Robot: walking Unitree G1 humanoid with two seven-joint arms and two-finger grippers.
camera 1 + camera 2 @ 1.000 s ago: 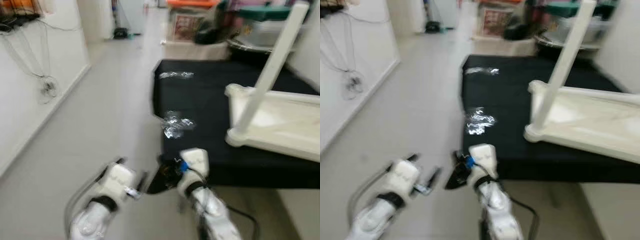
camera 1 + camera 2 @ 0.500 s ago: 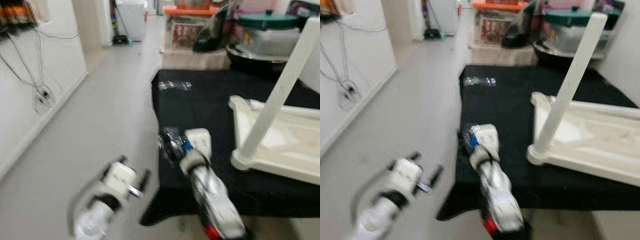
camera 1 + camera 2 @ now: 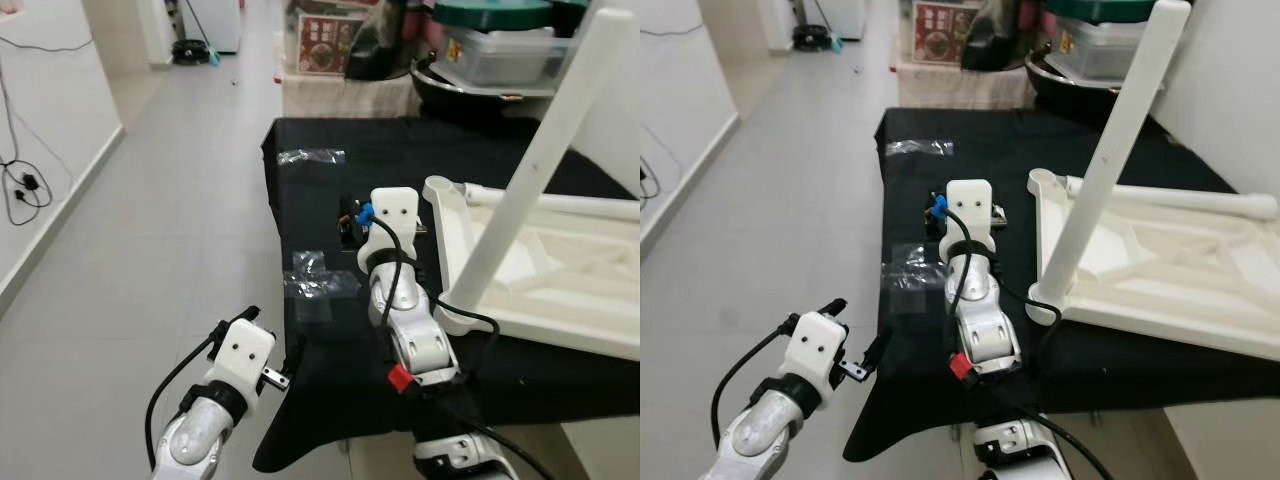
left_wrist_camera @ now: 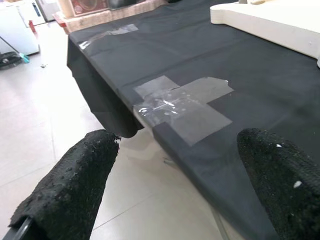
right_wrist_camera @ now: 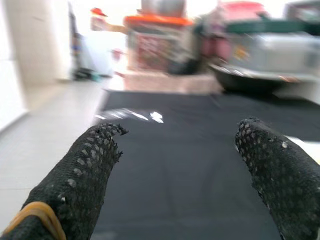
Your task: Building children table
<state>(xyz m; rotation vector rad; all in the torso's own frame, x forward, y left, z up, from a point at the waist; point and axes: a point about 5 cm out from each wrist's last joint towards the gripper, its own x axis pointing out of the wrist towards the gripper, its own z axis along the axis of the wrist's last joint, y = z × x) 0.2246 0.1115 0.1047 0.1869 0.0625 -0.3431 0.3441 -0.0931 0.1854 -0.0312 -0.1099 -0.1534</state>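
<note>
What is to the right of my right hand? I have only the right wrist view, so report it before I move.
Observer: The right hand is open above the black cloth. The upturned white table lies on the cloth just to its right, apart from it.
Operator: Tell me whether any leg is fitted.
Observer: One white leg stands up, slanted, from the table's near corner.
Operator: Give me the left hand's position.
Observer: The left hand is open, at about table-top height beside the cloth's left edge, facing a patch of clear tape.
</note>
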